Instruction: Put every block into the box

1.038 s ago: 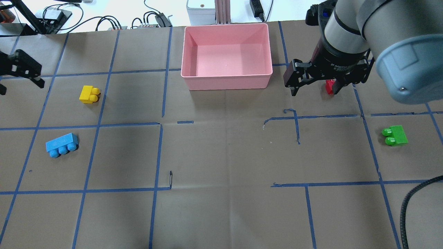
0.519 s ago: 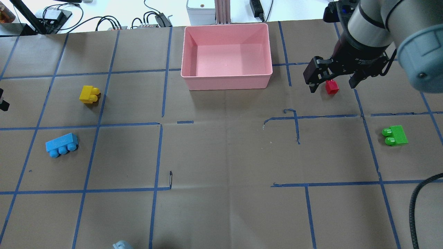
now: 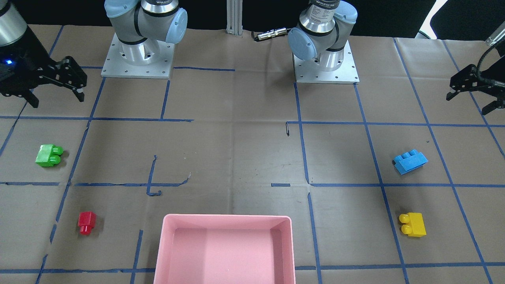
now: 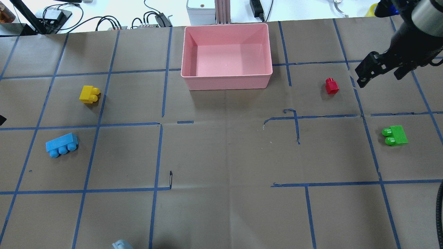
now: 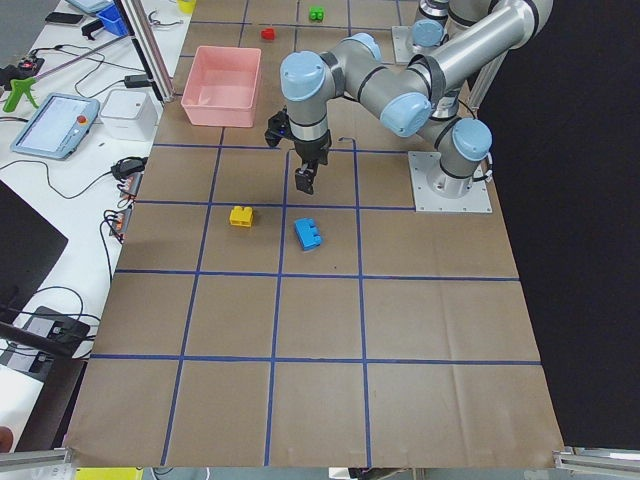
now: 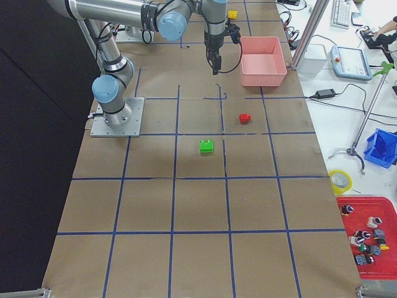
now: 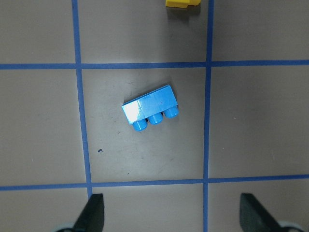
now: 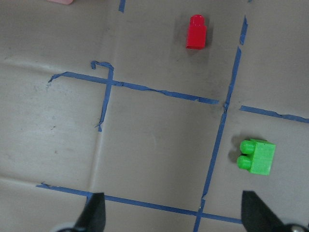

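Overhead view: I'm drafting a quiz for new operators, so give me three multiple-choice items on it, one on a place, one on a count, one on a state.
1. Where is the red block?
A. In the box.
B. On the table, right of the box in this view.
C. On the box's rim.

2. How many blocks are in the box?
A. Four.
B. Two.
C. None.

3. The right gripper is:
A. open and empty.
B. shut on a block.
C. out of view.

Key:
1 B: it lies on the table, apart from the box.
2 C: the box's floor is bare; the yellow block, blue block and green block also lie on the table.
3 A: its fingers stand apart with nothing between them.
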Available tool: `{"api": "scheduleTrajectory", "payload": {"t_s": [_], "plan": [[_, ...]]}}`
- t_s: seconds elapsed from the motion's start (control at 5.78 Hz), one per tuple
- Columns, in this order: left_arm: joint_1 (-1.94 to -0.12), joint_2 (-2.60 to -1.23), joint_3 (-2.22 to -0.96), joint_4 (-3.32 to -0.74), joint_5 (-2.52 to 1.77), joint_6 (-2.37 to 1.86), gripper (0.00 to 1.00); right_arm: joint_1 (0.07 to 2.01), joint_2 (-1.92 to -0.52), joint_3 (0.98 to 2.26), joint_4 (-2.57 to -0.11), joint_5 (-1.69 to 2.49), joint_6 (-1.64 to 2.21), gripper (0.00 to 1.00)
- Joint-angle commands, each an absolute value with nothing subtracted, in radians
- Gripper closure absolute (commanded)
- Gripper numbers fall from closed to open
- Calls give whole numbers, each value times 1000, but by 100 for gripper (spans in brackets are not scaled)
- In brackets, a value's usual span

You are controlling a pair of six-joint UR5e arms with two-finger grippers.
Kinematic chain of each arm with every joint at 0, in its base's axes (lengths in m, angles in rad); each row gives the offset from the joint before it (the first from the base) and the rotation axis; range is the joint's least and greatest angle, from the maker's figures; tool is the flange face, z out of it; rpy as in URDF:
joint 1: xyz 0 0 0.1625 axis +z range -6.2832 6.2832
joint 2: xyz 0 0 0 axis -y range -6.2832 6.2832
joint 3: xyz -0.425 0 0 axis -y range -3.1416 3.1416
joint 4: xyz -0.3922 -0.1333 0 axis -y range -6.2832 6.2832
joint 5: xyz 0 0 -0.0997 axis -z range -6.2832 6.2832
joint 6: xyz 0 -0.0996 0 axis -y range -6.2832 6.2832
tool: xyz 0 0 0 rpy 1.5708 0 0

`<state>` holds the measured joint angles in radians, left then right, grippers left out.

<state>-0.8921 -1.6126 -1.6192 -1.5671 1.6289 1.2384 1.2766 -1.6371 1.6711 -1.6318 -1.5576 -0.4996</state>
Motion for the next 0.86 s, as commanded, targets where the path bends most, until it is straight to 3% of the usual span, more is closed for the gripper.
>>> {"api": "scheduleTrajectory", "payload": {"t_s": [0.0,0.17,0.35,0.69], "plan": [[-897,-1617,-1617,-1551,1637,1716,1,1185,-1632,1704,-1632,-1552,-586,0],[-902,-1618,-1615,-1540,1629,1905,1,1142,-1634,1782,-1679,-1542,-591,0],[-910,-1634,-1620,-1537,1626,1949,1,1096,-1631,1875,-1885,-1546,-706,1],[-946,-1629,-1762,-1388,1628,1989,1,959,-1606,1980,-1973,-1499,-755,0]]}}
